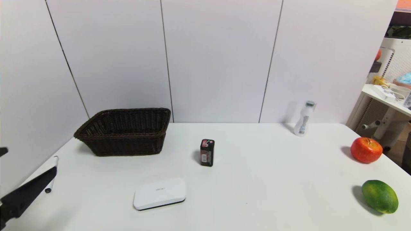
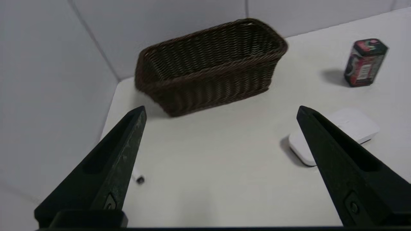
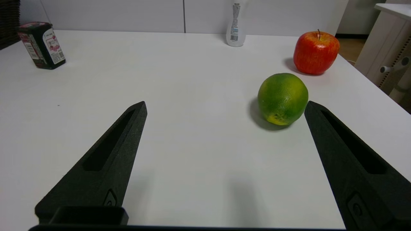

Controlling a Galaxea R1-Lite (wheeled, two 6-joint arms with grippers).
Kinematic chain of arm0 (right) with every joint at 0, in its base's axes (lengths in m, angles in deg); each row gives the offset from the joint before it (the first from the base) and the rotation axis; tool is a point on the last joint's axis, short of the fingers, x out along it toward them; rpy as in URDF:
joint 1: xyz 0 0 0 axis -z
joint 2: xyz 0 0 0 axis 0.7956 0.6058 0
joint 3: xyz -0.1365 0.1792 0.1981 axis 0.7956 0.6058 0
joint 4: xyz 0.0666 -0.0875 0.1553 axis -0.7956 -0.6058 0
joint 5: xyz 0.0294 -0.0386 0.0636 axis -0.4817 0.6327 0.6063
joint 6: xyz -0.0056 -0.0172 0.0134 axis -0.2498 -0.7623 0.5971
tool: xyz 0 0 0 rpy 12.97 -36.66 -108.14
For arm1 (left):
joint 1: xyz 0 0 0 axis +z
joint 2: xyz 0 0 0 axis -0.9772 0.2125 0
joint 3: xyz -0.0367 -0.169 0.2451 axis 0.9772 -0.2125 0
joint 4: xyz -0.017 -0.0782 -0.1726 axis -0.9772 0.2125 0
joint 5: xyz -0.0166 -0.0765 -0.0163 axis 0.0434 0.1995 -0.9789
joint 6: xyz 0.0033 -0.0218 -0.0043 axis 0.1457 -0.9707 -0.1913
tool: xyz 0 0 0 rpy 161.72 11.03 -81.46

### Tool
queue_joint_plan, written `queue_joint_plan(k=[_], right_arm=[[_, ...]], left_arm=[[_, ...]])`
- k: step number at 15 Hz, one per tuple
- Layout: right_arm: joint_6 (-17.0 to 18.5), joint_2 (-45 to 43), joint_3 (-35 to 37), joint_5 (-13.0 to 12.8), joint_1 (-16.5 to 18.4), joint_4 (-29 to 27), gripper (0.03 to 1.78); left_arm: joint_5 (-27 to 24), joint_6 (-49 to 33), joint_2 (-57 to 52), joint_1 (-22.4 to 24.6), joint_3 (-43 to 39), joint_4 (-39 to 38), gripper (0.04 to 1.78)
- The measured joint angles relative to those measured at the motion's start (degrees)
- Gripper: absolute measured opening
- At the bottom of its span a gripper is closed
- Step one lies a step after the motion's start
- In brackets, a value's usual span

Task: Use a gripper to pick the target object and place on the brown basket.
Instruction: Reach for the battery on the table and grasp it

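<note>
The target object, a small dark box (image 1: 207, 152) with a red-pink label, stands upright at the table's middle. It also shows in the left wrist view (image 2: 365, 62) and the right wrist view (image 3: 42, 45). The brown basket (image 1: 128, 144) sits at the back left, with nothing showing inside it; the left wrist view shows its wall (image 2: 212, 80). My left gripper (image 2: 221, 109) is open and empty, over the table's front left, well short of box and basket. My right gripper (image 3: 225, 104) is open and empty near the front right, out of the head view.
A flat white case (image 1: 159, 193) lies in front of the box. A white marker (image 1: 51, 175) lies by the left edge. A white bottle (image 1: 304, 119) stands at the back right. A red apple (image 1: 366, 149) and a green citrus (image 1: 380, 196) lie at the right edge.
</note>
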Motion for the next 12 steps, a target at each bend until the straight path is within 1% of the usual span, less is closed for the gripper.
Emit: queue_joint_plan(k=[4,7,8,10,12], right_arm=[[0.0,0.0,0.0,0.0,0.0,0.0,1.69],[0.0,0.0,0.0,0.0,0.0,0.0,1.69],[0.0,0.0,0.0,0.0,0.0,0.0,1.69],[0.0,0.0,0.0,0.0,0.0,0.0,1.69],[0.0,0.0,0.0,0.0,0.0,0.0,1.69]], left_arm=[[-3.0,3.5,21.1,-11.6,14.4,-1.0,1.69],[-4.2,4.1,35.5,-18.8,24.5,-1.4,1.69],[-5.0,4.3,39.7,-20.6,27.3,-1.4,1.69],[-8.4,4.8,47.4,-23.1,31.5,-2.4,1.69],[-14.4,6.6,53.2,-24.2,33.3,-3.8,1.69]])
